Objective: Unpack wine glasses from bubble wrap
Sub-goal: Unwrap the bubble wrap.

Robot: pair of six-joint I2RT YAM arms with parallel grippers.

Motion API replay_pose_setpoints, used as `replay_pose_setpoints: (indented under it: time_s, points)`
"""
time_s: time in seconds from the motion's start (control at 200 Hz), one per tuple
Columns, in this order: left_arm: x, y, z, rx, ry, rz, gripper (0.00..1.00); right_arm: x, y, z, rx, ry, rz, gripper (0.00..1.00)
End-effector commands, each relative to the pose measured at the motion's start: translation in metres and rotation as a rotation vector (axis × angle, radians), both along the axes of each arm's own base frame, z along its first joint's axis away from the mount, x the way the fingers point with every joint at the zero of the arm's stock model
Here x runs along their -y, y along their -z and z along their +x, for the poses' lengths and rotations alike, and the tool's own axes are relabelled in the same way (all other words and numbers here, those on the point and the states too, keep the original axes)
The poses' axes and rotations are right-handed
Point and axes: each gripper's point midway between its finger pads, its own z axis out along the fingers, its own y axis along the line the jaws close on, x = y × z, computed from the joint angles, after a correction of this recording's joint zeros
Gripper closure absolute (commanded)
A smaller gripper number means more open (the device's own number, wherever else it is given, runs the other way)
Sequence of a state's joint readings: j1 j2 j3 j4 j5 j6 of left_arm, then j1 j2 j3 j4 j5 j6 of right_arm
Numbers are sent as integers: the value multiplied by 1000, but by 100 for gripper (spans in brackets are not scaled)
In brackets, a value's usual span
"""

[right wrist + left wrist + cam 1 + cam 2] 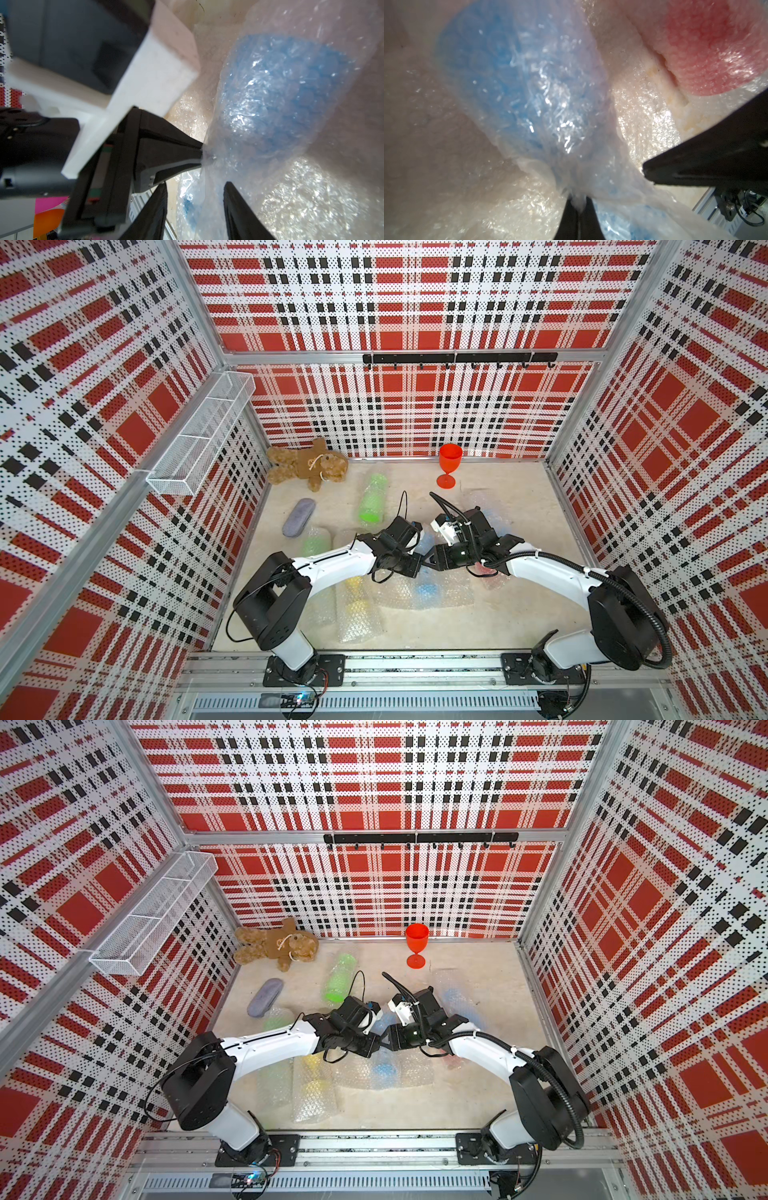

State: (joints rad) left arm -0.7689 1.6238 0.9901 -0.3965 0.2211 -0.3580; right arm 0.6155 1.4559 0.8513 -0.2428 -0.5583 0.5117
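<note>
One red goblet (450, 464) is out of its wrap and stands upright, mouth up, at the upper middle of both top views, close to the back wall. Everything else looks still packed. A green bundle (372, 499) lies left of centre, its long axis running almost up and down the frame. A second green bundle (314, 545) and a yellow bundle (356, 597) lie lower left, and a red bundle (708, 47) shows in the upper right of the left wrist view. So I judge the task to be at an early stage, with most of the unwrapping left.

The blue goblet (512, 87) in work lies at the centre of the top views, under the two wrists, inside its bubble wrap (639, 116). Its long axis seems to run up and down the top frames. The wide blue mass, probably the bowl, fills the upper left of the left wrist view, but which end is which is not certain.

The left gripper (577, 199) is pressed together on a gathered fold of that wrap at the narrow waist. The right gripper (195, 191) stands spread, with wrap between its fingers (239, 207), clamping nothing.
</note>
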Motion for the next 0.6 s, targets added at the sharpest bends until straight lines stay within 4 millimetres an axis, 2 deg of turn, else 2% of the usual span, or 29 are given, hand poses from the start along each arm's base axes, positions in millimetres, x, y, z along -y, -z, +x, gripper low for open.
replay_pose_setpoints:
  time_s: [0.0, 0.276, 0.341, 0.486, 0.591]
  points:
    - [4, -6, 5, 12, 2, -11, 100, -1, 9, -3, 13, -34, -40, 54]
    - [6, -9, 7, 17, 2, -16, 100, -2, 23, 1, 19, -25, -91, 66]
    - [7, -10, 7, 16, 5, -17, 100, -1, 26, 1, 26, -24, -108, 73]
    - [6, -11, 6, 20, 8, -14, 100, 12, 24, 7, 75, 35, -162, 100]
    - [0, -14, 8, 31, -12, -7, 100, 24, 16, 13, 95, 91, -161, 100]
